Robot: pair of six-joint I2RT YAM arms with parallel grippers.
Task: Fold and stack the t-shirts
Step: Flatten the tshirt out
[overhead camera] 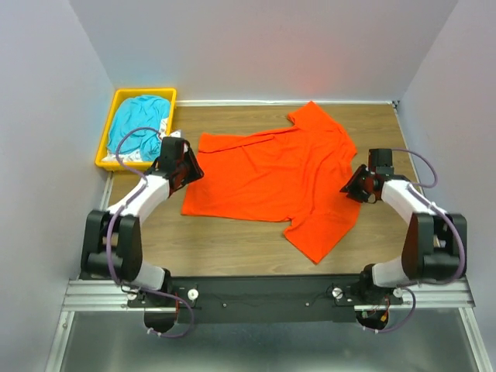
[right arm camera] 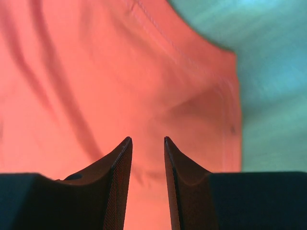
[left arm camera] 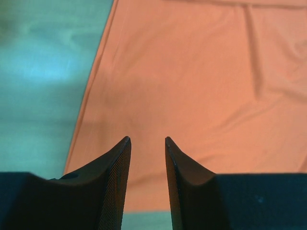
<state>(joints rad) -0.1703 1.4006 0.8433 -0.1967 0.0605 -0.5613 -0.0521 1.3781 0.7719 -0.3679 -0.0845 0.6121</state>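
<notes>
Left hand [left arm camera: 147,140] and right hand [right arm camera: 146,139], part-open and empty over the orange t-shirt [overhead camera: 271,182]; a shallow pinch could drop the edge, skewing the fold.

One orange-red t-shirt [overhead camera: 279,182] is counted on the single worktop [overhead camera: 232,252]. One teal-blue t-shirt [overhead camera: 138,124] is seen in the one yellow bin [overhead camera: 116,101], with some white cloth [overhead camera: 164,126] whose number of pieces cannot be told. Two arms are counted, the left arm [overhead camera: 143,198] and the right arm [overhead camera: 407,201], and two hands, the left hand [overhead camera: 194,172] and the right hand [overhead camera: 346,188].
</notes>
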